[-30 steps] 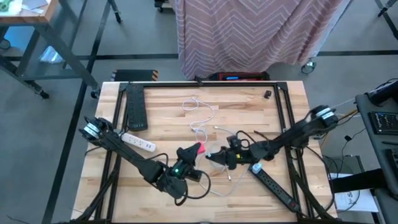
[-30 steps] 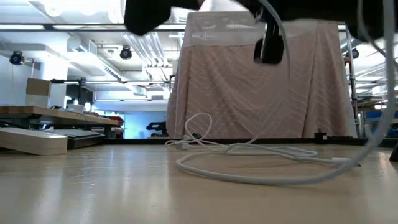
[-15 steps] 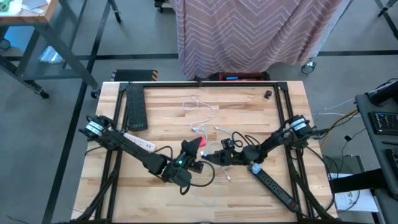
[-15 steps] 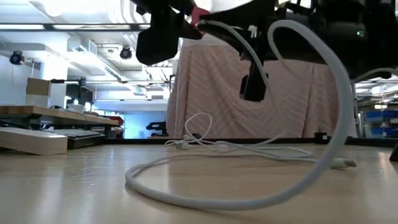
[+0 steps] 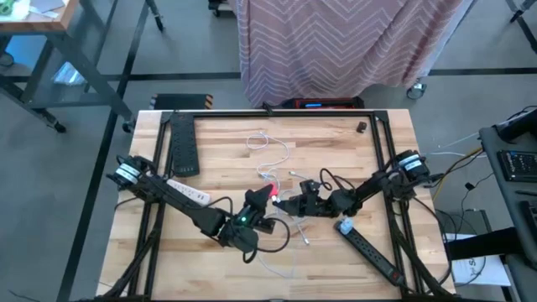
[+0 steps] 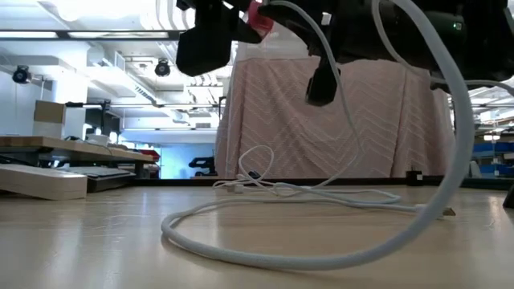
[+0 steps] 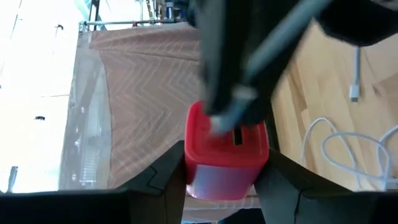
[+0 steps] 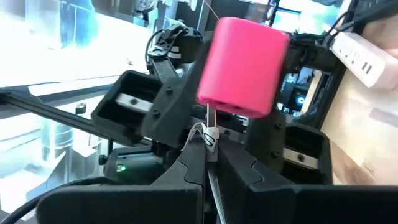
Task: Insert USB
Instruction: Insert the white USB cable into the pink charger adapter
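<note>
A red charger block [image 5: 269,195] sits between the fingers of my left gripper [image 5: 263,201] above the table's middle; it also shows as the block [image 7: 227,155] with a dark slot [image 7: 238,135] in its face. My right gripper [image 5: 289,205] faces it from the table's right, shut on the plug end of a white USB cable [image 6: 321,257]. The plug [image 7: 222,122] stands right at the block's face; whether it is inside a slot, I cannot tell. The cable hangs in a wide loop whose bottom lies on the table. My left gripper pinches the red block by its two opposite side walls [image 7: 189,163], between the two fingers. The block is lifted clear of the table, with its slotted face turned toward the right gripper. My right gripper pinches the cable's white plug end [image 8: 209,138] between its shut fingers [image 8: 186,163], coming level from the table's right and pointing at the pink block [image 8: 242,65]. The cable trails below the fingers, slack, down to the table.
A white power strip [image 5: 186,191] lies under the left arm, a black power strip [image 5: 369,250] near the right near corner, a long black bar [image 5: 183,144] at far left. A second thin white cable [image 5: 268,151] curls at the far middle, beside a small black part [image 5: 360,127].
Both grippers have sunk slightly and closed in on each other, the left one toward the far edge, the right one toward the left. The white cable, already held up before, still forms a tall hanging loop. The plug now stands at the block's face.
</note>
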Available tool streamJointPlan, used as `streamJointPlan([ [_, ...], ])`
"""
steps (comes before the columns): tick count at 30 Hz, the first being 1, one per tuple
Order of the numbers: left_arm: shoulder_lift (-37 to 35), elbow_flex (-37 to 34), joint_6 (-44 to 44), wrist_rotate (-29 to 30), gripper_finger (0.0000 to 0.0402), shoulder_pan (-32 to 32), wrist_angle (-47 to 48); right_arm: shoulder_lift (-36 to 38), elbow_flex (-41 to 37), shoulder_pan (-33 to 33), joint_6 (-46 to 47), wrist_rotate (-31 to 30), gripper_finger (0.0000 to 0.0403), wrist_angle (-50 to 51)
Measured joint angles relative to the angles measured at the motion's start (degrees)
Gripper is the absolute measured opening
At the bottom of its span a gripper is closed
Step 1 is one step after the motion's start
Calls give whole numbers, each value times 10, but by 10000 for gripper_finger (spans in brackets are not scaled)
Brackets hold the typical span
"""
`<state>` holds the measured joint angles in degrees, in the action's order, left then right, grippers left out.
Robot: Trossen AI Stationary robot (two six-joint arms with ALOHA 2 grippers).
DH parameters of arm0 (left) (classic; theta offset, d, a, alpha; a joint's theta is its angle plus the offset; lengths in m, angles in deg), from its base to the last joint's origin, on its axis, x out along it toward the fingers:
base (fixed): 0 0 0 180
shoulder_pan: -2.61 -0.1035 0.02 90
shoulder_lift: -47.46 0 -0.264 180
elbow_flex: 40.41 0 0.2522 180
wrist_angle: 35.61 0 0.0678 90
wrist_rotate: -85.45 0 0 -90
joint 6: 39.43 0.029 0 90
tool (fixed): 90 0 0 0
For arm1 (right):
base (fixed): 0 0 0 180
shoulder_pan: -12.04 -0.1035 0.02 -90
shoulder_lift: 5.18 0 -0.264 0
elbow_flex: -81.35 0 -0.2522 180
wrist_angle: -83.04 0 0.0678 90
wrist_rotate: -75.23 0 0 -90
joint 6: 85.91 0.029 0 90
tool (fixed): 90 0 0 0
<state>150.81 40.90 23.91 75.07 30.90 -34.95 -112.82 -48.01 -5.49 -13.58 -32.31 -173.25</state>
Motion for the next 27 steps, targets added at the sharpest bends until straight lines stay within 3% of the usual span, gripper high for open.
streamJointPlan([
  [9, 0, 19, 54, 6, 137, 1, 5, 0, 0, 1, 12, -3, 4, 1],
  [27, -1, 20, 57, 6, 137, 13, 13, 0, 0, 4, 20, -10, 4, 1],
])
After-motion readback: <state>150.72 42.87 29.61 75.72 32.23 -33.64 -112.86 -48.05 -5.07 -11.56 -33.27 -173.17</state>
